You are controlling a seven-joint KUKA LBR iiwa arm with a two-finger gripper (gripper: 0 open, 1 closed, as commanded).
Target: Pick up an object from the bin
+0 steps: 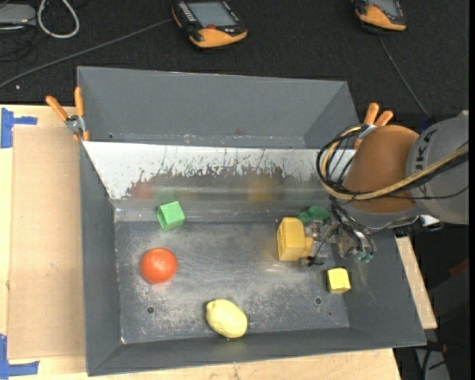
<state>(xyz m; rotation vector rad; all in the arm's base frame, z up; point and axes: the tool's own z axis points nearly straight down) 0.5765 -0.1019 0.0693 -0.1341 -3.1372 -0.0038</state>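
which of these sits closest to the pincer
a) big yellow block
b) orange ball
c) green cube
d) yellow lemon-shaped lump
a: the big yellow block lies right beside the pincer, while the other three lie well away toward the view's left.

Watching from my remote station, I saw that the ground beyond the bin (pixel 214 101) was a dark, nearly black floor (pixel 301 50) with a fine, carpet-like grain. Two handheld pendants lay on it, both black-bodied with orange trim and pale grey screens. One pendant (pixel 210 22) sat near the middle of the far edge, and the other pendant (pixel 378 8) lay well apart toward the view's right. A thin cable (pixel 87 54) ran from the first off to the view's left, and a second thin cable (pixel 408 76) slanted down from the other. At the far left a white cable (pixel 59 14) lay in a loop beside some grey leads (pixel 4 13). The light was soft and even across the floor.
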